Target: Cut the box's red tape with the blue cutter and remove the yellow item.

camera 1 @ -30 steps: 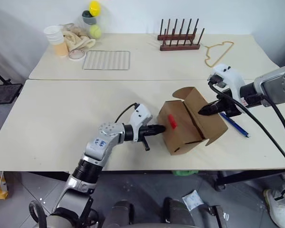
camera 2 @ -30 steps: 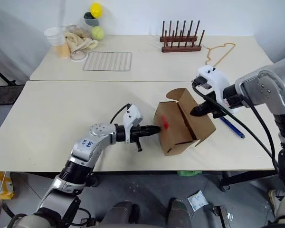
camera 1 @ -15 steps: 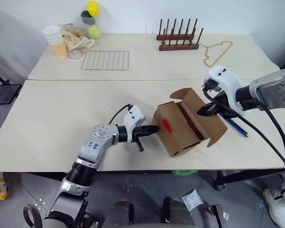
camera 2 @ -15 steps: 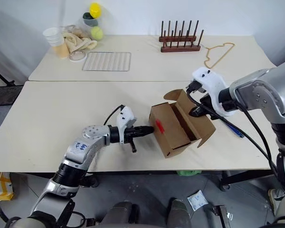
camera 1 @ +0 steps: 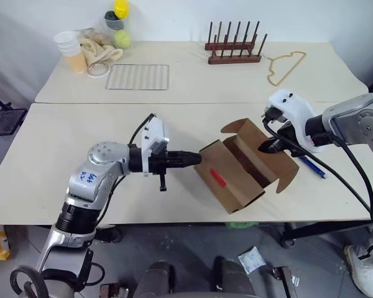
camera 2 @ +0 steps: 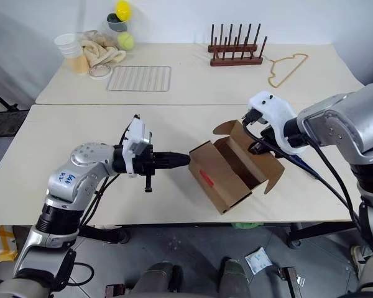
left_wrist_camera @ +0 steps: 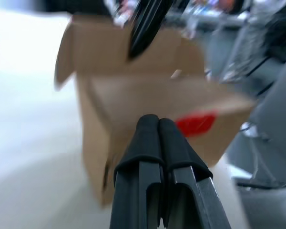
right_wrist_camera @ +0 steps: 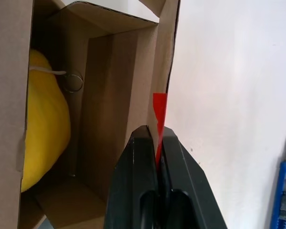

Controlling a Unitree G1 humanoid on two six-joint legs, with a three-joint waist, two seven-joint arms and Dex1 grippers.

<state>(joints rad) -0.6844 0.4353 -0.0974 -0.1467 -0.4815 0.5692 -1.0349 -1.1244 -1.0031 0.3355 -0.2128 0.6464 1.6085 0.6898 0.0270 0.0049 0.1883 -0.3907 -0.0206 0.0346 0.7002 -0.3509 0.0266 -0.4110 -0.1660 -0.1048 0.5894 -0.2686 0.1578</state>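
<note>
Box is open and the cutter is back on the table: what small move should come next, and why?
Probably bring the left gripper, now shut and beside the box, over its opening and open it. The right gripper pinches the flap's red tape, and the yellow item lies exposed inside. The blue cutter lies aside.

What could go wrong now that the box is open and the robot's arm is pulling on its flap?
1. The right gripper is shut on a flap of the box beside the red tape; a hard pull might tear the cardboard.
2. The box looks tilted, so the yellow item inside might roll out.
3. The blue cutter lies on the table beside the box; a swinging box might knock it off the edge.
</note>
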